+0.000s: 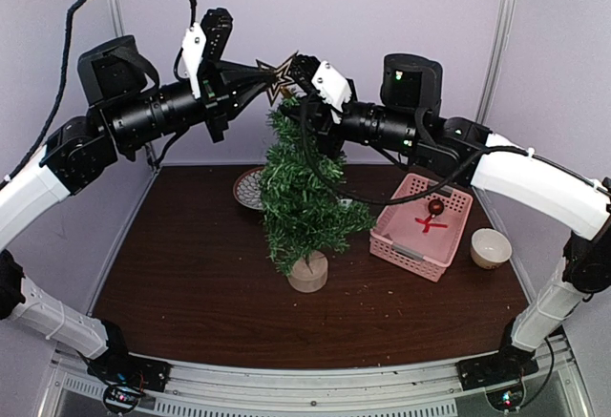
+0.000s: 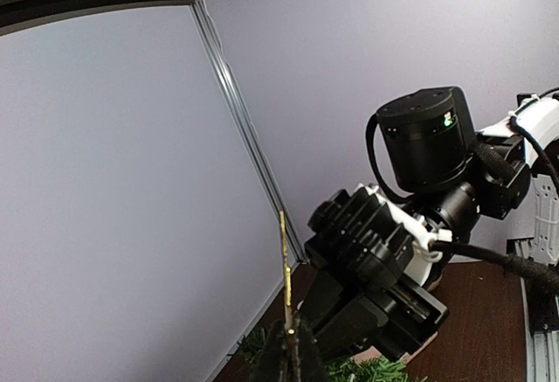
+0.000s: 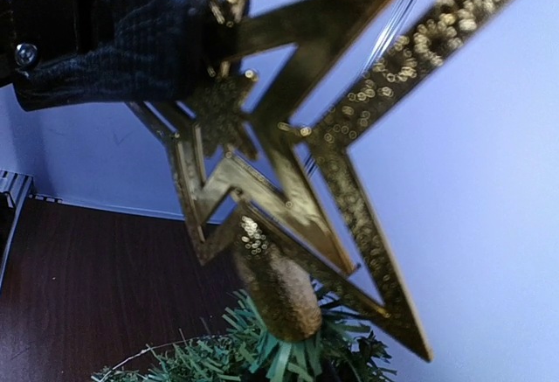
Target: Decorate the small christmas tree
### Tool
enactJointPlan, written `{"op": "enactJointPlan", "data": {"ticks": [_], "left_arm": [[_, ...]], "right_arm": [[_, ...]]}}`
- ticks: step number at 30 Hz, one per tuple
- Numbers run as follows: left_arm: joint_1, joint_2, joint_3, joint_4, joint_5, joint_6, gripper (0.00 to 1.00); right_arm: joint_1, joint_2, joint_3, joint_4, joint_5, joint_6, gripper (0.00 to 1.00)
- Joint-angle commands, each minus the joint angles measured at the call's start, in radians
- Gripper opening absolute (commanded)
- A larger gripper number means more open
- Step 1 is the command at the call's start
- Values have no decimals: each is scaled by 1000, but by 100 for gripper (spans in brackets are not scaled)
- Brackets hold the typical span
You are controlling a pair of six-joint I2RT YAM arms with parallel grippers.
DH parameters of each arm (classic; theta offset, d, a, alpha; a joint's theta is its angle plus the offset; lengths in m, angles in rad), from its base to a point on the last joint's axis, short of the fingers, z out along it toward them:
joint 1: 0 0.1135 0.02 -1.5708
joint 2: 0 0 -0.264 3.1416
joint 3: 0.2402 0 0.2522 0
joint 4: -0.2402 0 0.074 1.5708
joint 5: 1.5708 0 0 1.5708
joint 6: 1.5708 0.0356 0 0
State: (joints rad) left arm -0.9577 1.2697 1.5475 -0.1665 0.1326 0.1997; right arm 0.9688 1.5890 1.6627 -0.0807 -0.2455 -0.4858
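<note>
Overhead view faces the table (image 1: 191, 283); both close wrist views apparently share the star (image 3: 279, 299).

The star (image 3: 279, 211) is gold, partly rough with glitter, partly smooth and glossy. The tree (image 1: 301, 198) has matt bristly needles on a pale bare-wood stump (image 1: 307, 272). Table (image 1: 191, 274): dark wood grain, faint sheen. Basket (image 1: 406, 245): pink plastic. Bowl (image 1: 490, 247): possibly glazed ceramic.

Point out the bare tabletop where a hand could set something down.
Bare: the left half of the table, between its left edge and the small christmas tree, and the front strip before the stump. Crowded: the right, with the pink basket and bowl; plate behind the tree.
</note>
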Motion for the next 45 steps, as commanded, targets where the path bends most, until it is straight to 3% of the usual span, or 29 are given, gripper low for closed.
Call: {"op": "enactJointPlan", "data": {"ticks": [1,6,9,13,15,20,29,32,35,41,45], "left_arm": [[-4,27,29,-42,-21,-6,0],[-5,5,31,-49,-8,-12,0],[-4,-14,24,-43,-4,-18,0],[-4,-25,16,-44,-7,-23,4],[-4,-28,13,-44,-9,-26,10],[-5,-30,8,-44,-12,-28,36],[-4,-46,-3,-46,-12,-38,58],[-3,-66,-18,-51,-21,-57,74],[-4,-96,-42,-68,-56,-96,97],[4,-188,-142,-86,-152,-193,98],[104,-258,-235,-98,-158,-334,98]], "right_arm": [[10,-17,19,30,-63,10,0],[10,-28,1,39,-43,6,4],[10,-38,-19,58,-8,7,19],[10,-46,-30,74,8,6,26],[9,-47,-29,76,16,6,30],[10,-52,-37,77,28,5,44],[10,-74,-68,57,41,-7,67],[9,-91,-92,39,56,-2,82],[8,-123,-126,19,69,14,89],[7,-222,-209,-41,106,64,95],[-19,-300,-281,-103,148,127,95]]}}
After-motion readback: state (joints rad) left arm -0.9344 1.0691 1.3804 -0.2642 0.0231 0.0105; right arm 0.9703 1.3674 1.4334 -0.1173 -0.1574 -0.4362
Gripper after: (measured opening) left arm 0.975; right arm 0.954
